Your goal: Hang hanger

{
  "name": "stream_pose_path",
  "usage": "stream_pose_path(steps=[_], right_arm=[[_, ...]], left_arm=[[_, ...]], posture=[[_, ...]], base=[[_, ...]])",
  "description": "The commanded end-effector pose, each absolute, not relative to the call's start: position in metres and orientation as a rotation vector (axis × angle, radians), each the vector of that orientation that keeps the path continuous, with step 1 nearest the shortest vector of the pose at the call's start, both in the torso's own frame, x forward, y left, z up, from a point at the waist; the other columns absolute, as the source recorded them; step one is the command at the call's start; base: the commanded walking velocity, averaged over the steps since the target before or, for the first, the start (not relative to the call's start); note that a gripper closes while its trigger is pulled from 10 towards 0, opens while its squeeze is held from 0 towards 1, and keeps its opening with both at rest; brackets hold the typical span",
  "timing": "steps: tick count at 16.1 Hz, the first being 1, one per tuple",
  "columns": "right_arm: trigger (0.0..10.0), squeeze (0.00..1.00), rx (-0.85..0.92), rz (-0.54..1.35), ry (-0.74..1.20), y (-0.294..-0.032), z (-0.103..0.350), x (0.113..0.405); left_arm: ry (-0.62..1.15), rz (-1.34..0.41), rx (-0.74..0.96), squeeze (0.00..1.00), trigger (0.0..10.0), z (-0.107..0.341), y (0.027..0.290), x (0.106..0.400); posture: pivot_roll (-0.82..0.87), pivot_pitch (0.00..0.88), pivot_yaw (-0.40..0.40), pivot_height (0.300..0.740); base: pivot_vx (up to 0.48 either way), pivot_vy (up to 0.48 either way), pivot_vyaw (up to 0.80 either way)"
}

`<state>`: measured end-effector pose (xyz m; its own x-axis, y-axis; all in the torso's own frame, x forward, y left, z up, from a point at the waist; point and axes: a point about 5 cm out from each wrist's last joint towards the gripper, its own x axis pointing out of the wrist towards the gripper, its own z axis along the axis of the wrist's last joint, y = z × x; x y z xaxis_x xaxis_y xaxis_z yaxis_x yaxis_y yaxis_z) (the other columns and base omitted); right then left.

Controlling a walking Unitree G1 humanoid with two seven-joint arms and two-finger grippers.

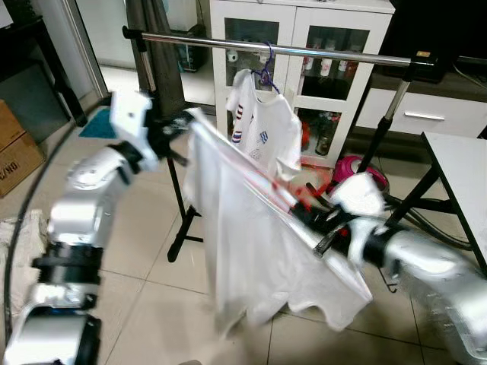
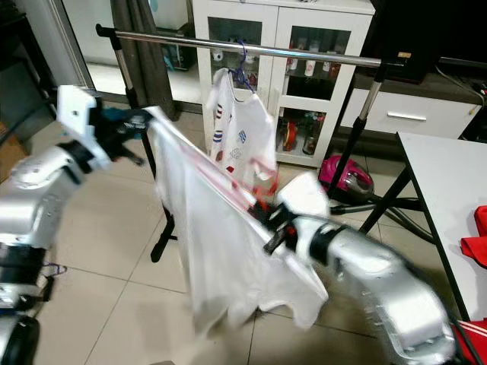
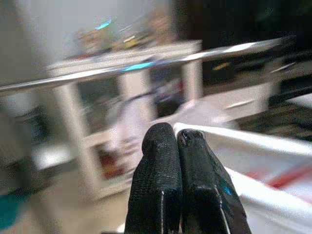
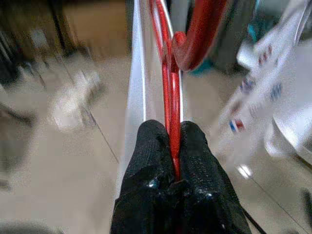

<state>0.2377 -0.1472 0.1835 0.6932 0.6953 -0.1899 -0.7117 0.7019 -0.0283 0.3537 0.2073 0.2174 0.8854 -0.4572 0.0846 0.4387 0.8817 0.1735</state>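
Note:
A large white T-shirt [image 1: 251, 243] on a red hanger [image 4: 170, 92] is stretched between my two grippers, below and in front of the metal clothes rail [image 1: 319, 53]. My right gripper [image 4: 170, 134] is shut on the hanger's red wire near its hook; in the left eye view this right gripper [image 1: 316, 228] is at the shirt's right edge. My left gripper [image 1: 179, 125], fingers pressed together [image 3: 161, 146], holds the shirt's raised upper corner near the rail's left post. A smaller white printed shirt [image 1: 262, 125] hangs from the rail on a purple hanger [image 1: 266, 72].
Behind the rail stands a white glass-door cabinet [image 1: 304, 30]. A pink vacuum [image 1: 358, 171] lies on the floor under the rail's right leg. To the right are a white table [image 1: 456, 160] and a red cloth [image 2: 475, 236]. A cardboard box [image 1: 11, 152] sits far left.

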Motion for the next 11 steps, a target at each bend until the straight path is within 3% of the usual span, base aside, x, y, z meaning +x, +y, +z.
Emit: stream_pose_path(steps=[1,4,8,10,11], right_arm=[[0.0,0.00,-0.065,0.798,0.130,-0.156,0.191,0.233],[0.0,0.00,0.084,0.935,0.064,-0.159,0.200,0.217],[0.0,0.00,0.236,0.611,0.001,-0.149,0.204,0.253],[0.0,0.00,0.303,0.525,-0.008,-0.147,0.204,0.261],[0.0,0.00,0.389,0.437,-0.024,-0.142,0.205,0.270]], left_arm=[[-0.169,-0.347,0.173,0.00,0.0,0.232,0.227,0.357],[-0.169,-0.166,0.086,0.00,0.0,0.227,0.244,0.367],[-0.127,-0.505,-0.071,0.00,0.0,0.201,0.165,0.361],[-0.113,-0.610,-0.092,0.00,0.0,0.194,0.140,0.354],[-0.106,-0.809,-0.139,0.00,0.0,0.188,0.091,0.334]], posture=[[0.06,0.000,0.027,0.740],[0.06,0.000,0.028,0.740],[0.06,0.000,0.046,0.740],[0.05,0.000,0.047,0.740],[0.06,0.000,0.042,0.740]], base=[[0.000,0.000,0.00],[0.000,0.000,0.00],[0.000,0.000,0.00],[0.000,0.000,0.00],[0.000,0.000,0.00]])
